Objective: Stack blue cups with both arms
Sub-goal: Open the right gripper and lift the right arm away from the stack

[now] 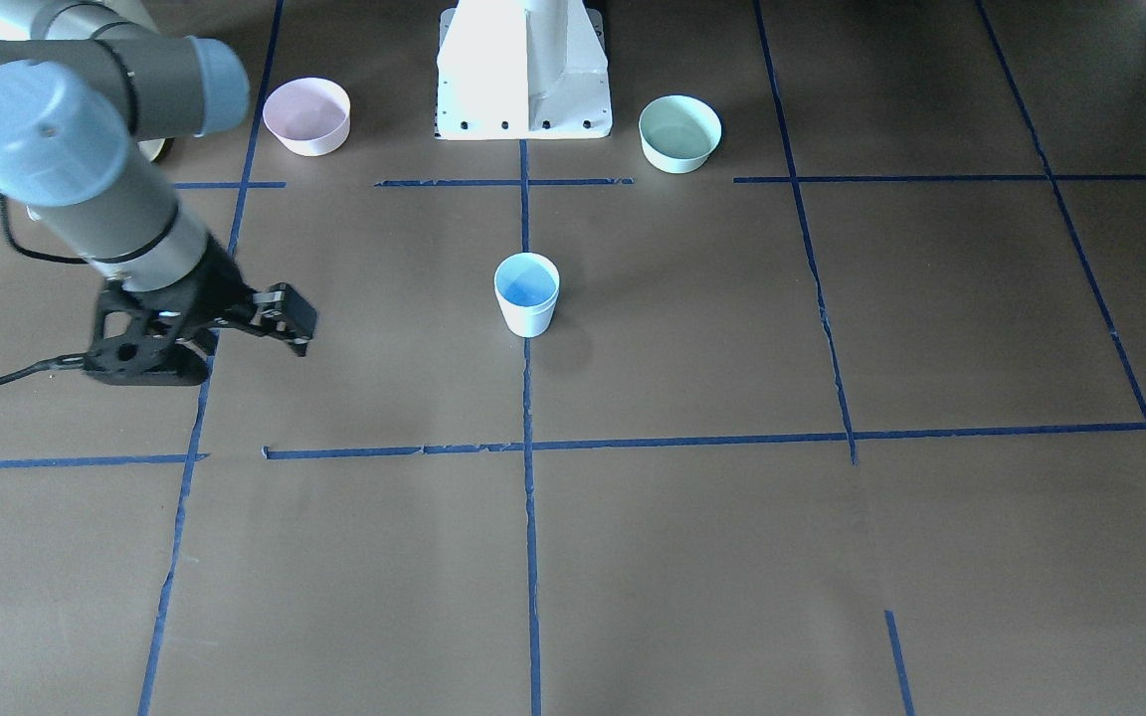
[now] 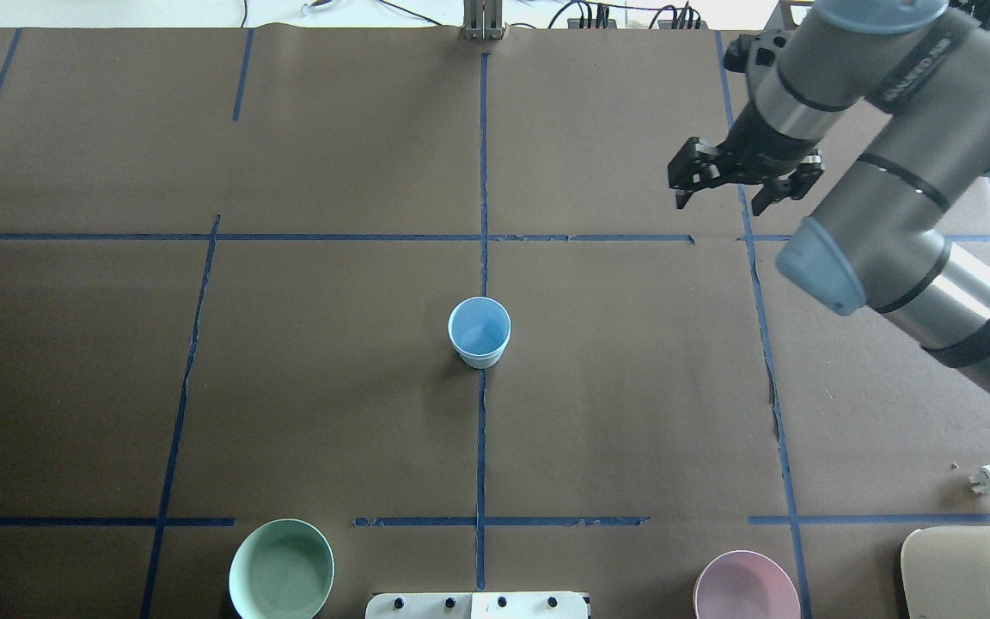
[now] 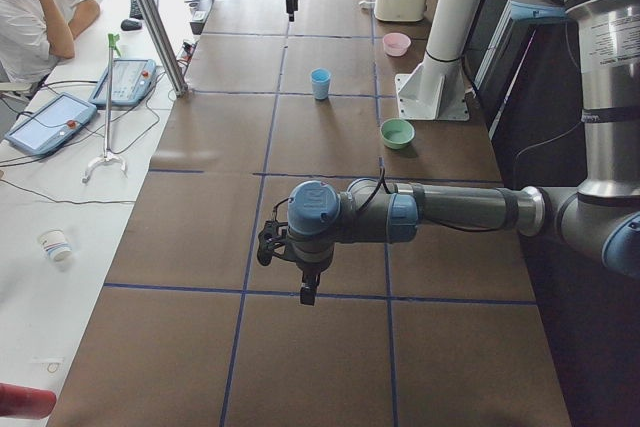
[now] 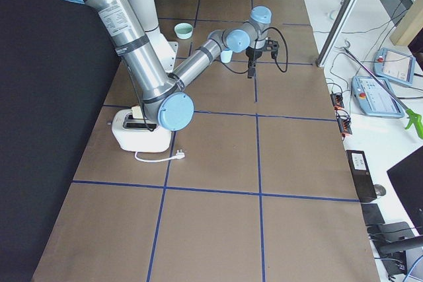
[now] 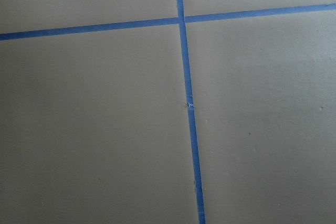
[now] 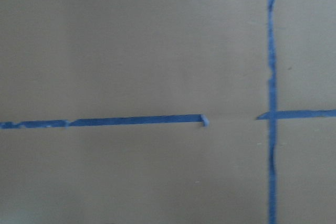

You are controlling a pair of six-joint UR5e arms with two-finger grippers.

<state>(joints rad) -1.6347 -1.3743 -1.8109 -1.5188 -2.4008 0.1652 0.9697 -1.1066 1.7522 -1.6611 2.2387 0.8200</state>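
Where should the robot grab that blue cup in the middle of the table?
Probably from straight above, the jaws pinching its rim wall, one inside, one outside. The blue cup stands upright, mouth open upward, and narrows toward its base, so a low side grip might slip. The right gripper is open and empty.

Light falls soft and even over the brown table [image 1: 692,557], and shadows are faint: a pale one lies just beside the blue cup [image 1: 526,293]. The white pedestal [image 1: 523,70] is blown out to glare. The right wrist view is blurred, its tape lines [image 6: 272,77] fuzzy. The left wrist view is sharper but dim and washed out.
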